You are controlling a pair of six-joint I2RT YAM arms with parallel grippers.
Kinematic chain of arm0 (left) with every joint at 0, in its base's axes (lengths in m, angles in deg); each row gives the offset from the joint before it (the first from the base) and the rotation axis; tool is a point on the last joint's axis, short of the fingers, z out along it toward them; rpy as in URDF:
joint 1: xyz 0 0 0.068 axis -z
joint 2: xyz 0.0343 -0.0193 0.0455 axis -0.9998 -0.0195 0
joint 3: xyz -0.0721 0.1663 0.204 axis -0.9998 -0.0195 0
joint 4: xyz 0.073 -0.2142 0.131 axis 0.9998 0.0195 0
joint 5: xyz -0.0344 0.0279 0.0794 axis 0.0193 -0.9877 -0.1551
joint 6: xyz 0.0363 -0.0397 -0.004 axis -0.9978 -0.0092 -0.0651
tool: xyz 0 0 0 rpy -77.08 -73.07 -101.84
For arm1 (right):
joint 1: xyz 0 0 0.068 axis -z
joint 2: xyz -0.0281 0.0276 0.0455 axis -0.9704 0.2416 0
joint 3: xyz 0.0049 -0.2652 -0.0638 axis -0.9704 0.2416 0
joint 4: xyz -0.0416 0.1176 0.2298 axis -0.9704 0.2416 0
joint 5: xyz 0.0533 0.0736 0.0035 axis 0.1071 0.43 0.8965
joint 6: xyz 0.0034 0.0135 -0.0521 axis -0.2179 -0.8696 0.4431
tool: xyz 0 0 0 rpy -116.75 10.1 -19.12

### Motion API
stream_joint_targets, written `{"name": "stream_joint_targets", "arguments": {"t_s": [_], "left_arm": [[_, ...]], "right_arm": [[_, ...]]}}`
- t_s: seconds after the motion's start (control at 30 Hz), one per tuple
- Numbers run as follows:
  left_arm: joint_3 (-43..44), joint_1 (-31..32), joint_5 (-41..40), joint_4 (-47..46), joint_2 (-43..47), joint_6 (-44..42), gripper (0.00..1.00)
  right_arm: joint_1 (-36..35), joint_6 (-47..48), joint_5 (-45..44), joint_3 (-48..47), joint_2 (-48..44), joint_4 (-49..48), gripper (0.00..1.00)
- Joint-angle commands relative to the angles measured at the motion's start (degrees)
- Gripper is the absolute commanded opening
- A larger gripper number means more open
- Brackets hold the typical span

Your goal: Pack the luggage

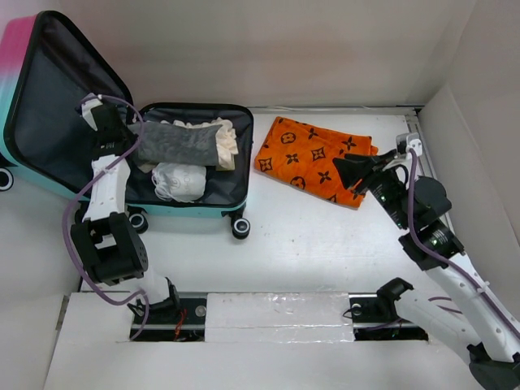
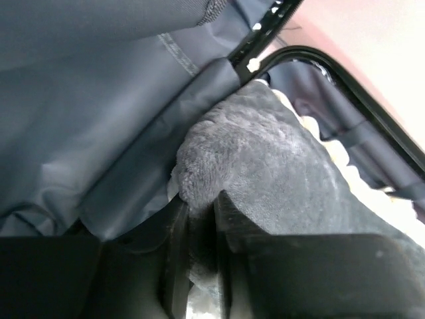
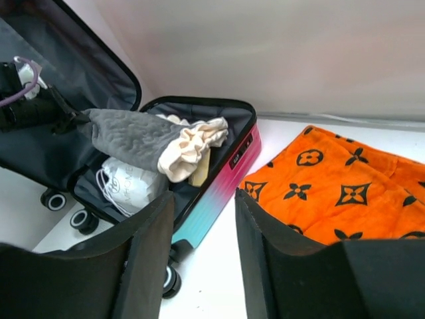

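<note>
Top external view: one luggage [image 1: 57, 97], open at far left of the tabletop [image 1: 309, 244], lid propped up to the left. Shell fades pink to turquoise, black trim, dark grey lining, three black-and-white wheels [image 1: 240, 227] visible. Inside the base: one grey plush cloth [image 1: 175, 145], one cream cloth [image 1: 226, 138], one white bundle [image 1: 179, 180]. One orange towel [image 1: 313, 154] with black motifs lies just right of the luggage. Left fingers [image 2: 232, 219] sit inside the luggage at the hinge side, clamped on the left end of the grey plush cloth. Right fingers [image 3: 149, 246] are apart, holding nothing, high above the tabletop, well apart from the luggage.
</note>
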Motion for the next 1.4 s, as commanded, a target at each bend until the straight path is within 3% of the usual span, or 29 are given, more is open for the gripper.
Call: {"name": "stream_joint_targets", "arguments": {"t_s": [0.0,0.03,0.07,0.1,0.23,0.3,0.4,0.43,0.5,0.53,0.6,0.63,0.7,0.83,0.87,0.93,1.0,1.03,1.1,1.17,1.2,1.37], "left_arm": [[-0.5,-0.5,-2.9,-2.0,0.5,1.6,0.24],[-0.5,-0.5,-0.6,-2.0,0.5,1.6,0.34],[-0.5,0.0,0.6,-2.0,1.7,2.2,0.51],[-0.5,0.0,1.7,-3.3,2.6,2.2,0.58],[-1.2,4.1,4.4,-6.2,8.8,2.8,0.81],[-0.4,8.2,5.2,-6.8,12.7,2.2,0.83],[2.7,15.0,2.3,-7.4,15.2,0.4,0.83],[2.7,21.0,1.7,-7.4,15.7,0.4,0.83],[2.8,27.8,-1.4,-8.2,16.2,-0.1,0.79],[2.8,34.6,-2.4,-8.2,15.6,0.5,0.78],[1.4,41.7,-5.9,-9.8,13.9,1.0,0.77],[0.0,45.0,-10.0,-10.6,13.0,1.6,0.74],[-1.2,53.2,-13.7,-12.1,8.7,3.3,0.73],[3.7,61.5,-22.1,-7.0,-4.5,8.6,0.69],[9.2,62.3,-27.1,-4.0,-7.6,11.7,0.67],[14.5,63.6,-28.2,1.8,-16.7,16.8,0.62],[20.4,63.6,-26.4,4.0,-23.7,20.5,0.59],[21.2,62.7,-25.6,4.1,-25.4,21.7,0.59],[20.2,61.6,-21.3,1.3,-27.4,23.9,0.58],[17.7,60.3,-17.2,-6.4,-29.0,23.9,0.58],[17.1,60.3,-13.2,-8.1,-29.7,22.4,0.51],[24.3,63.0,-10.8,-7.4,-38.5,19.0,0.48]], "right_arm": [[-0.7,0.4,1.1,0.5,0.1,-2.3,0.49],[-0.7,0.4,1.1,0.5,0.1,-2.3,0.49],[-0.7,0.4,1.1,1.1,0.1,-2.3,0.51],[-0.7,0.4,1.1,1.1,0.1,-2.3,0.55],[-0.7,0.9,0.6,1.1,1.8,-1.7,0.63],[-0.7,0.9,0.0,2.2,1.8,-1.7,0.64],[-0.7,0.4,-2.6,2.9,2.4,-1.7,0.64],[-0.7,-0.3,-3.3,2.9,3.1,-1.7,0.64],[-0.7,-0.3,-4.3,3.4,3.8,-1.2,0.56],[-0.7,-0.8,-5.7,3.4,3.8,-1.2,0.50],[-0.7,-1.7,-7.4,3.9,3.8,-0.6,0.18],[-0.7,-2.2,-8.4,4.6,3.8,-0.6,0.09],[-0.7,-2.2,-9.3,5.3,2.4,0.1,0.02],[-0.7,-2.2,-12.4,7.1,-0.6,2.5,0.09],[-0.7,-2.2,-13.0,7.1,-1.2,3.5,0.11],[-0.7,-2.2,-13.6,7.6,-1.9,4.8,0.18],[-0.7,-2.2,-14.2,8.2,-3.3,6.8,0.25],[-0.7,-2.2,-14.2,8.2,-3.9,7.3,0.35],[-0.7,-2.2,-14.7,8.9,-5.6,7.9,0.42],[-0.7,-2.9,-15.6,9.4,-7.2,8.5,0.44],[-0.7,-2.9,-16.4,9.4,-7.7,9.3,0.44],[-0.1,-4.3,-17.7,10.5,-9.6,8.4,0.43]]}}
